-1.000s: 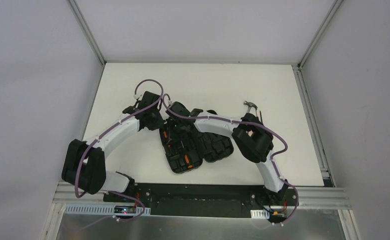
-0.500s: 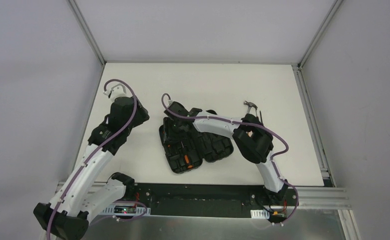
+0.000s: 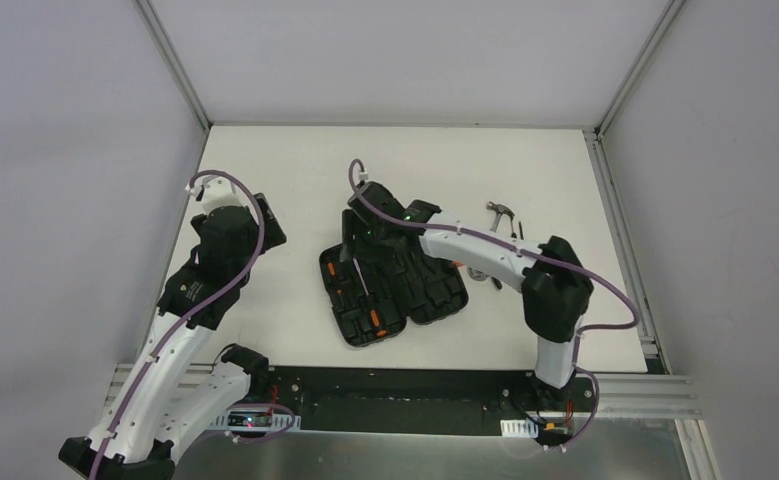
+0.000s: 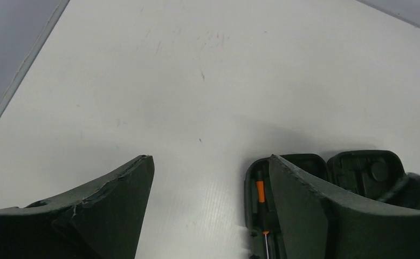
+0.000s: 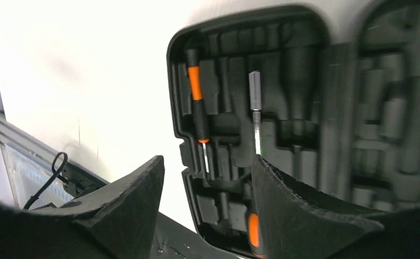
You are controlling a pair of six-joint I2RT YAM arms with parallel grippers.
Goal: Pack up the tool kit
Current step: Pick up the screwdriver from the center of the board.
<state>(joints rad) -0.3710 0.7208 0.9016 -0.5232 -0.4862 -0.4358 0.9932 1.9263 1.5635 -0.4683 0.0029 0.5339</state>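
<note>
The tool kit's black case [image 3: 393, 290] lies open in the middle of the table, moulded slots up. An orange-and-black screwdriver [image 5: 197, 102] and a silver bit holder [image 5: 255, 118] sit in slots of its left half [image 5: 283, 65]. The same screwdriver [image 4: 260, 191] shows in the left wrist view. My right gripper [image 3: 362, 248] [image 5: 207, 162] hovers open over the case's left half, nothing between its fingers. Well left of the case, above bare table, my left gripper [image 3: 263, 232] [image 4: 208, 162] is open and empty. A small hammer [image 3: 502, 213] lies to the right of the case.
Another small tool [image 3: 480, 275] lies partly under my right forearm, beside the case's right edge. The table's near edge with a metal rail [image 3: 395, 385] runs just below the case. White walls close in the table [image 3: 295, 160] on three sides.
My left arm pulled away from the case to the left and its gripper opened. The right gripper opened and moved up over the case, while its elbow swung right.
</note>
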